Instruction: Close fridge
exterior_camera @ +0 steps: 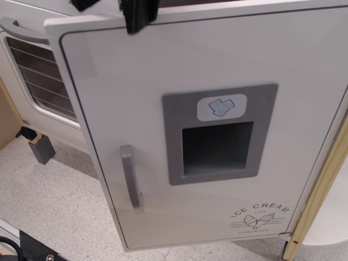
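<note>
The white fridge door (217,60) fills the view and still stands ajar, with only a thin slit showing along its top edge. It has a grey vertical handle (130,176), a grey recessed dispenser panel (217,136) with a blue ice sticker (221,107), and an "ICE CREAM" logo (261,217). My gripper (114,15) is at the door's top left edge. One black finger (140,13) rests against the front of the top edge; the other finger (87,4) is to its left. The fingers stand apart with nothing held. The fridge interior is mostly hidden.
The white oven door (11,76) with a wire-lined window (46,76) and grey horizontal handle (16,27) is at the left. A small grey block (42,148) stands on the speckled floor. A pale wooden post (321,190) runs along the right.
</note>
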`<control>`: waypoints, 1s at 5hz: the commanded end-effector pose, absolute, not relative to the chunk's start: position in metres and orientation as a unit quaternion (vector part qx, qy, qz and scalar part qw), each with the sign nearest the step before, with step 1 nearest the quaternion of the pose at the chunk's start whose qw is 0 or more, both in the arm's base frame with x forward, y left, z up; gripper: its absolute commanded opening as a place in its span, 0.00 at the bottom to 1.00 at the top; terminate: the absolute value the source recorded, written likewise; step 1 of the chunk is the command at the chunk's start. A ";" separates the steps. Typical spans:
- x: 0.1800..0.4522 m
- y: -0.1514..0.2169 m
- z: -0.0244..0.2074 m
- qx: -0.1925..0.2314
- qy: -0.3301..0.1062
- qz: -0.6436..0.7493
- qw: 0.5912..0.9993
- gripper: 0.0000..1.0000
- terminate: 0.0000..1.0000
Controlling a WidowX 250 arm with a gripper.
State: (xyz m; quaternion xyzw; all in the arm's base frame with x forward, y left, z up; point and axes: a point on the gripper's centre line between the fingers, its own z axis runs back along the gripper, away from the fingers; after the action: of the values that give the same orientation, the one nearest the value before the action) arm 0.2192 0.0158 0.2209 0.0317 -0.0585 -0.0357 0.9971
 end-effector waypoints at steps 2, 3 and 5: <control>0.184 0.002 0.226 0.047 -0.078 -0.014 0.996 1.00 0.00; 0.171 -0.005 0.202 0.060 -0.085 0.013 0.994 1.00 0.00; 0.177 0.003 0.136 0.045 -0.096 0.117 0.987 1.00 0.00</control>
State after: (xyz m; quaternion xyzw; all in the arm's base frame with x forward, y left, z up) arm 0.1746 0.0030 0.1291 0.0453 -0.0872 0.1172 0.9882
